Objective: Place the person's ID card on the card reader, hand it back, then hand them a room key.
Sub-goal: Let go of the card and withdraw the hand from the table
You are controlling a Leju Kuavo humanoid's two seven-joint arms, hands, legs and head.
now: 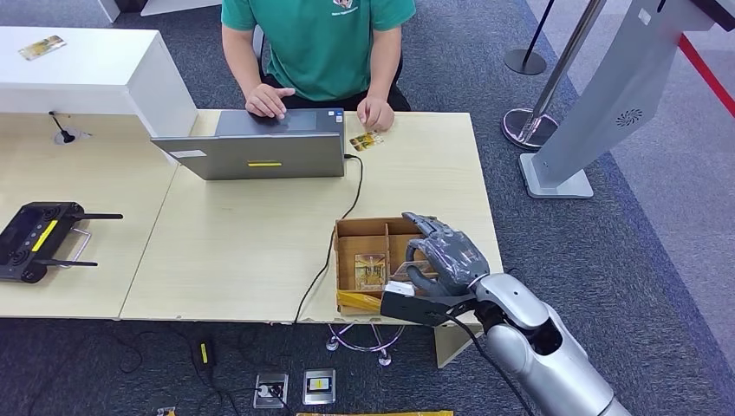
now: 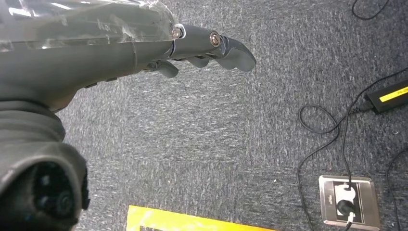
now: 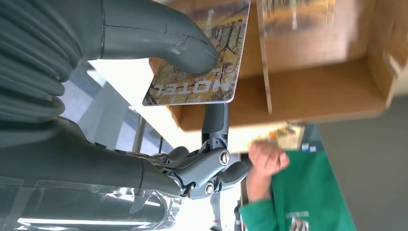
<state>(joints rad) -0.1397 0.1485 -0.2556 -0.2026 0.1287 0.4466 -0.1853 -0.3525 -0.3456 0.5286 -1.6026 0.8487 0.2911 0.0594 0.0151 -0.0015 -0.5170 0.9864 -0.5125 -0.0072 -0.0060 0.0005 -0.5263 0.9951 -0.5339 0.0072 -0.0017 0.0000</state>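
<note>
My right hand (image 1: 446, 256) hovers over a compartmented cardboard box (image 1: 351, 230) at the table's near edge. In the right wrist view its thumb and a finger pinch a room key card (image 3: 202, 72) printed "HOTEL", held just above the box (image 3: 327, 91). Another card (image 1: 371, 270) lies in the box's left compartment. A small yellowish card (image 1: 366, 140) lies on the table by the hand of the person in the green shirt (image 1: 316, 43), who sits across from me. My left hand (image 2: 207, 43) hangs over the carpet with nothing in it, fingers stretched out.
A grey laptop (image 1: 260, 152) stands open before the person, its cable running past the box to the floor. A black remote controller (image 1: 35, 241) lies at the table's left. A white counter (image 1: 87, 74) carries a card. A kiosk base (image 1: 555, 178) and a stanchion stand to the right.
</note>
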